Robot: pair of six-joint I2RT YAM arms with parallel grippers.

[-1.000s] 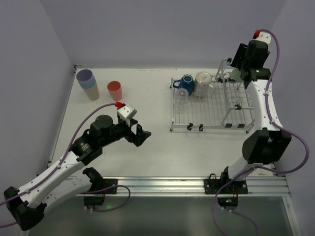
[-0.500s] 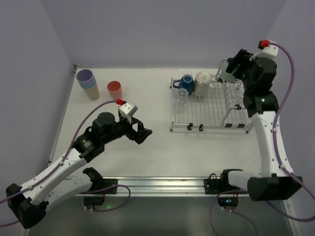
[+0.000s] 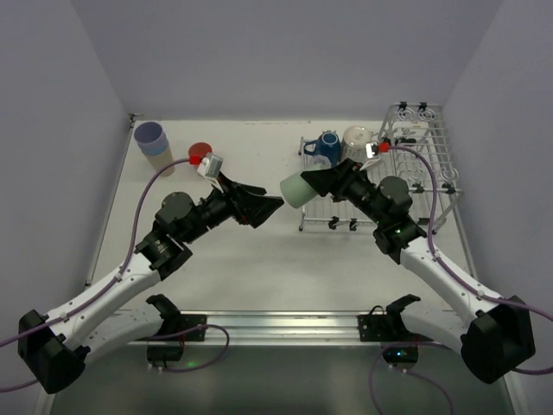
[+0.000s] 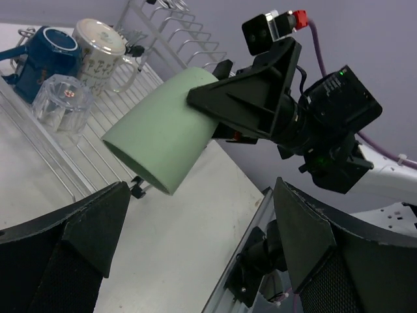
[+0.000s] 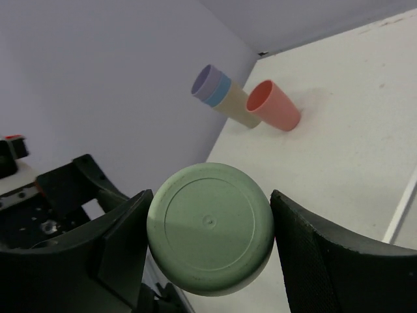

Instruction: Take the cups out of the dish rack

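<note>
A green cup (image 3: 296, 189) hangs sideways in the air left of the dish rack (image 3: 436, 177), with my right gripper (image 3: 321, 181) shut on its closed end. The right wrist view shows the cup's round base (image 5: 210, 228) pinched between both fingers (image 5: 313, 251). My left gripper (image 3: 266, 207) stands open just left of the cup's mouth, and its wrist view shows the cup (image 4: 163, 134) above and between its spread fingers (image 4: 98, 222). Still on the rack are a dark-blue mug (image 4: 42, 59), a white speckled mug (image 4: 98, 52) and a clear glass (image 4: 62, 101).
A stack of lavender, blue and beige cups (image 3: 152, 143) stands at the table's far left corner. A salmon-pink cup (image 3: 198, 152) is beside it, partly behind my left wrist. The rack's tall basket end (image 3: 419, 121) is at the far right.
My right arm swung left from the rack's basket end, carrying the green cup out over the table and tipping it sideways. My left arm rose and reached right toward it, still open.
</note>
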